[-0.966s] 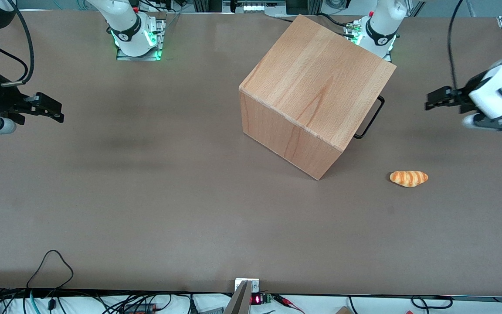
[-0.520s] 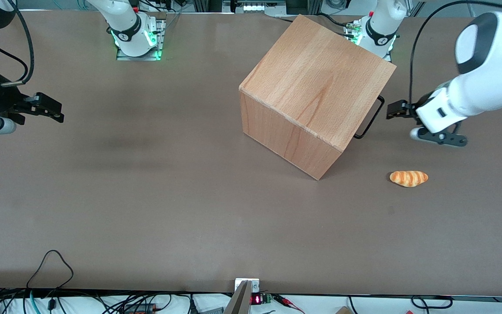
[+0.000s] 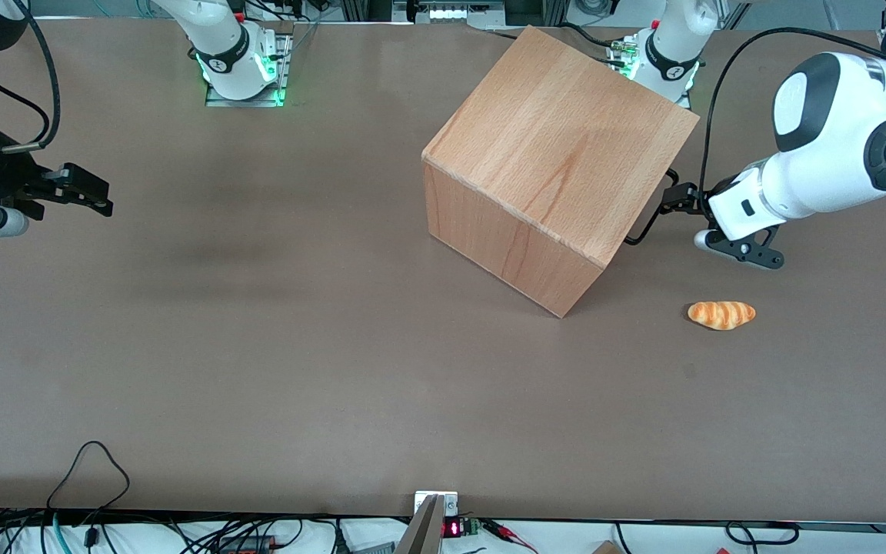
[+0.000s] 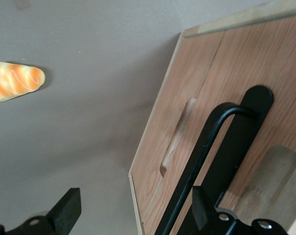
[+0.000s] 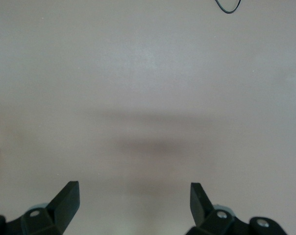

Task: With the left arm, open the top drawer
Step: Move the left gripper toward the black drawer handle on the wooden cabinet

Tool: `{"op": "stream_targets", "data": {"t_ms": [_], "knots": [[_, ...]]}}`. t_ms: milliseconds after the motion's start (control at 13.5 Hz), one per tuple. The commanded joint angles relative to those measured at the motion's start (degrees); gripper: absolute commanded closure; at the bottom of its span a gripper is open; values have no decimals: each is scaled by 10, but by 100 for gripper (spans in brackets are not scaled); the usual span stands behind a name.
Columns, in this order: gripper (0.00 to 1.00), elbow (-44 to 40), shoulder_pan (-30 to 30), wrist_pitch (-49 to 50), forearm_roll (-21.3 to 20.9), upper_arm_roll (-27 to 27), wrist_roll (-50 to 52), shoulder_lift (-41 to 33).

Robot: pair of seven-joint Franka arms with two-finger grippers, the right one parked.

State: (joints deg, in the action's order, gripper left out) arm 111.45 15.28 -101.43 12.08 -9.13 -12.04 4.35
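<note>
The wooden cabinet [image 3: 558, 154] stands on the table with its front turned toward the working arm's end. Only the thin black bar handle [image 3: 652, 209] of the top drawer shows in the front view. In the left wrist view the top drawer front [image 4: 270, 54] sits flush in the cabinet, and its handle [image 4: 207, 147] runs across it. My left gripper [image 3: 672, 201] is at the handle, in front of the drawer. The gripper [image 4: 135, 211] is open, and the bar lies between its fingers, close to one fingertip [image 4: 201, 204] and not clamped.
A panel with a recessed grip slot [image 4: 176, 139] adjoins the top drawer front. A bread roll [image 3: 721, 314] lies on the table nearer the front camera than the gripper, and shows as a bread roll [image 4: 13, 81] in the left wrist view. Brown table [image 3: 258, 346] spreads toward the parked arm's end.
The left arm has swung in from the working arm's end of the table toward the cabinet front. Its gripper has gone from well clear of the handle to straddling it.
</note>
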Motion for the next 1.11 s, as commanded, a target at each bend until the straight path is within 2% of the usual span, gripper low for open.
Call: {"op": "stream_targets", "data": {"t_ms": [0,446,892,1041], "knots": [[0,18,1,-10,32,-2,-26,-2],[0,29,2,-18,44,-2,-32,-1],[0,46,2,-43,46,-1,-126,5],[0,46,2,-55,46,-2,-187,13]]}}
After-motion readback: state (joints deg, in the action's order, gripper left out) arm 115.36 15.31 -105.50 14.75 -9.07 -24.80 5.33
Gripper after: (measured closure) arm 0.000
